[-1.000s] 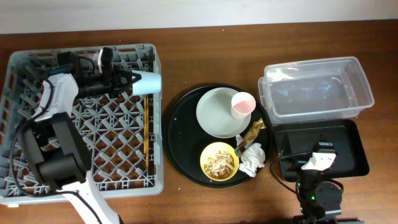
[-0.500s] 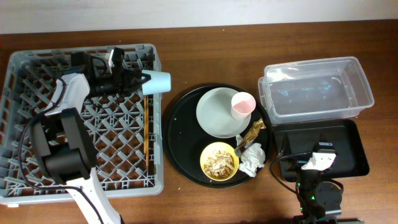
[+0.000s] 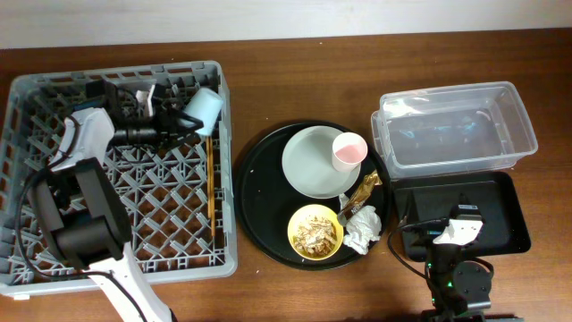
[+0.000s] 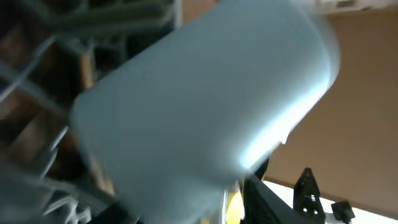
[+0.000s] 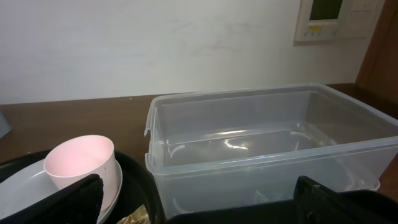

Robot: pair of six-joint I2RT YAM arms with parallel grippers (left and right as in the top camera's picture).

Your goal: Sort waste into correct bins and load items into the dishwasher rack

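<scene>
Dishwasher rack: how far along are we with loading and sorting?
Done: chopsticks lie in the dishwasher rack. In hand: left gripper is letting go of the blue cup in it. Left: pink cup, plate, yellow bowl, napkin and wrapper sit on the round tray. The clear tub looks empty.

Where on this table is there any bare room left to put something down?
Bare wood between the grey lattice rack and clear plastic tub, beyond the round black tray; that tray's left side too. Crowded by the crumpled white napkin.

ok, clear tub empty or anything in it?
Empty. The clear tub shows only its bare bottom and glare in overhead and right wrist views; the napkin and wrapper lie on the round black tray.
</scene>
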